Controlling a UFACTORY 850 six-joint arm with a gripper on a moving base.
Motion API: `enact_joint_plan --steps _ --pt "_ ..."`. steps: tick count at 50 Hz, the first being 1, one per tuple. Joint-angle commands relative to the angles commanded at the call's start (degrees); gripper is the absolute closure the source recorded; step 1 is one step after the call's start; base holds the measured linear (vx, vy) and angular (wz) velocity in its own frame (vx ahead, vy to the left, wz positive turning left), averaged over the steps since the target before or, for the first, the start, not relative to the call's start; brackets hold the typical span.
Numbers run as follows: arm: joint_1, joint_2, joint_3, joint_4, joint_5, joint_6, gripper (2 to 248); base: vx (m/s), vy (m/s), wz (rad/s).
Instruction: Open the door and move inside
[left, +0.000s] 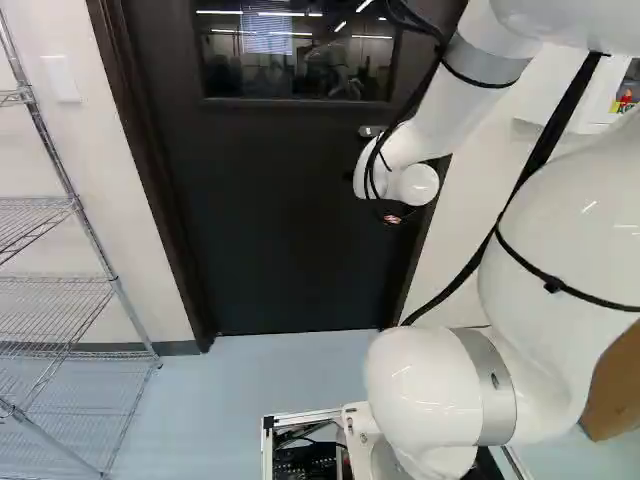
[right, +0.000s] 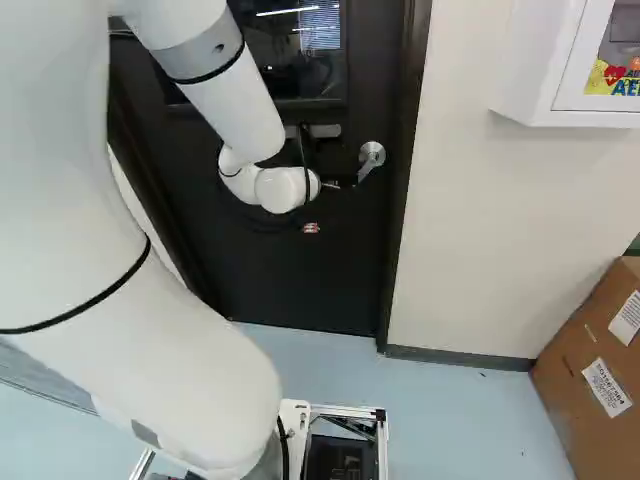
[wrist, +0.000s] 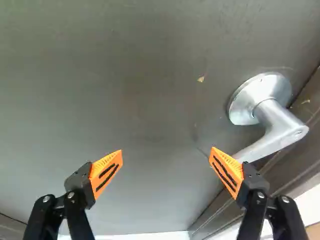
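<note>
One step at hand: bringing open, empty gripper (wrist: 166, 150) to door handle (wrist: 281, 131); next, ease across and press down.

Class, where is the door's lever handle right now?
In the right base view, the lever handle is near the right edge of the door, below and right of the window, beside the tool.

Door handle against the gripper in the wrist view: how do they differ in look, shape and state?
The door handle is bare silvery metal; the gripper is black with orange pads. The door handle is one bent lever on a round plate fixed to the door, while the gripper has two separate fingers, standing open. They share little; the handle is not gripped.
</note>
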Motion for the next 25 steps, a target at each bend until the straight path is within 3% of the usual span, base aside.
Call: enact_joint_plan --steps 25 --pt "0.00 -3.49 -0.02 0.00 0.00 0.00 3 0.000 0.000 0.000"
